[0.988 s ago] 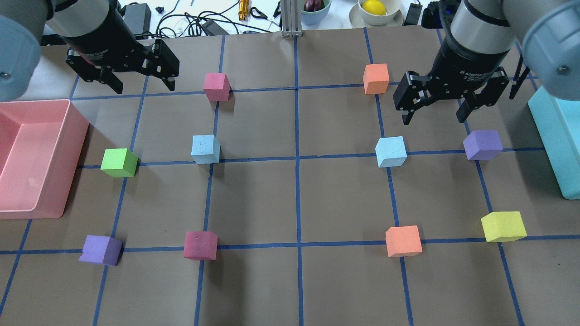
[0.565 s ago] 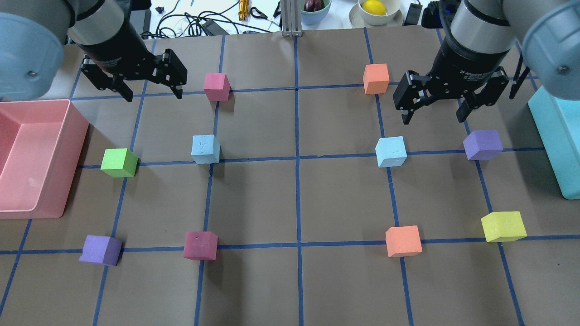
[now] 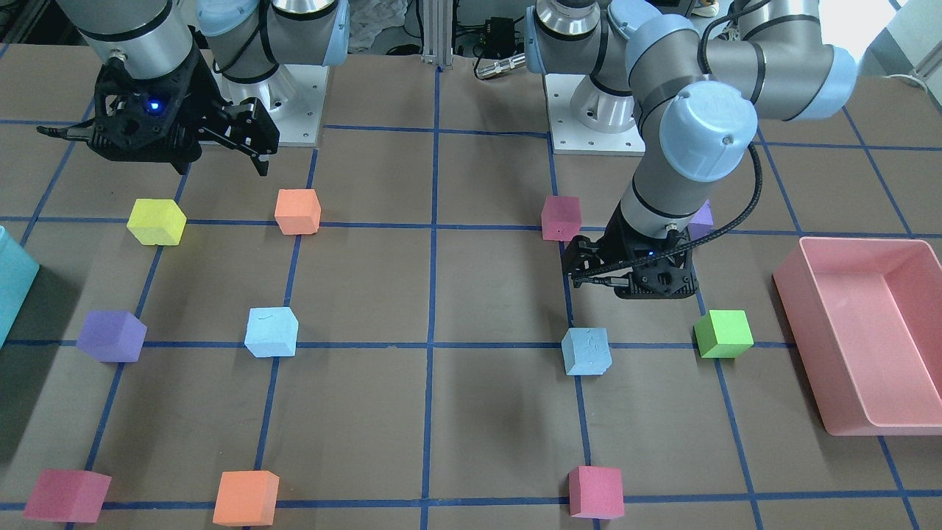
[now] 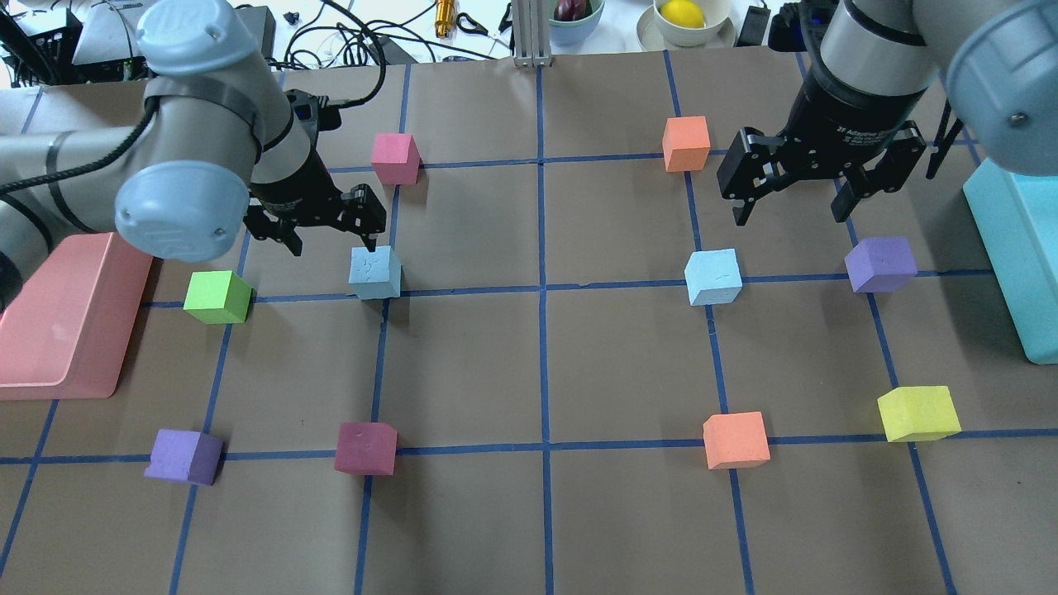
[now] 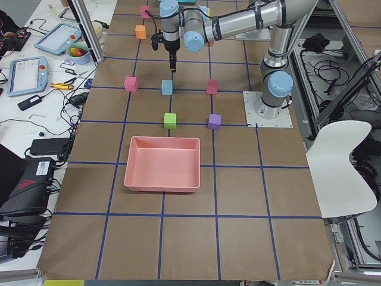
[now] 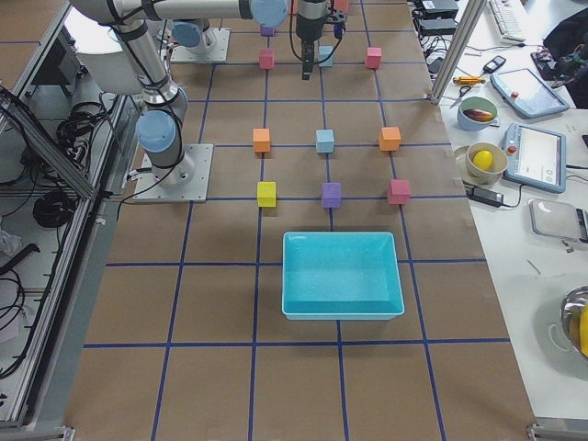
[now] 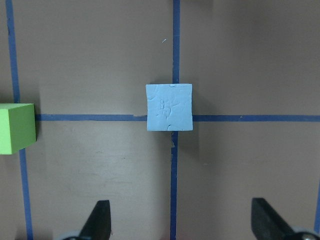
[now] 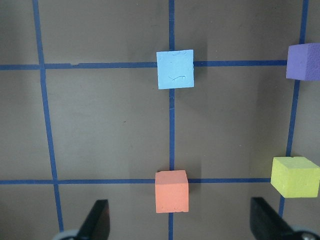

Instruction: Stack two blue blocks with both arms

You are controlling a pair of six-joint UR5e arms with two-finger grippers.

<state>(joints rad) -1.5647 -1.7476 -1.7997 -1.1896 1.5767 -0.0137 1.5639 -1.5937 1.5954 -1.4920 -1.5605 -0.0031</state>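
Surface: a table (image 4: 545, 529) covered in brown paper and divided into squares by blue tape (image 4: 543, 330), with cables (image 4: 347, 41) along its far edge.
Pink tray: the pink tray (image 4: 58, 330) sits at the left edge, open side up. The front view shows only its own pink floor inside.
Left arm: the left arm (image 4: 190, 165) reaches in over the tray's far corner, wrist pointing down.
Green cube: the green cube (image 4: 216, 297) is on the table between the tray and the left blue block.
Left gripper: the left gripper (image 4: 331, 245) has its jaws spread wide and holds nothing. It hangs above the table close to the left blue block, not touching it.
Left blue block: the left blue block (image 4: 375, 272) rests on a tape crossing with its sides square to the lines. As a cube it has no long axis.
White bowl: the white bowl (image 4: 693, 25) behind the table holds a yellow fruit (image 4: 683, 12).
Right blue block: the right blue block (image 4: 712, 277) is on another crossing, turned slightly off the lines and well apart from the left one.
Right gripper: the right gripper (image 4: 791, 216) has its jaws wide and holds nothing. It is raised above the table between an orange cube (image 4: 686, 143) and a purple cube (image 4: 880, 264).
Right arm: the right arm (image 4: 876, 41) comes down from the upper right.
Teal bin: the teal bin (image 4: 1012, 256) is at the right edge, open side up. The right side view shows its teal floor.
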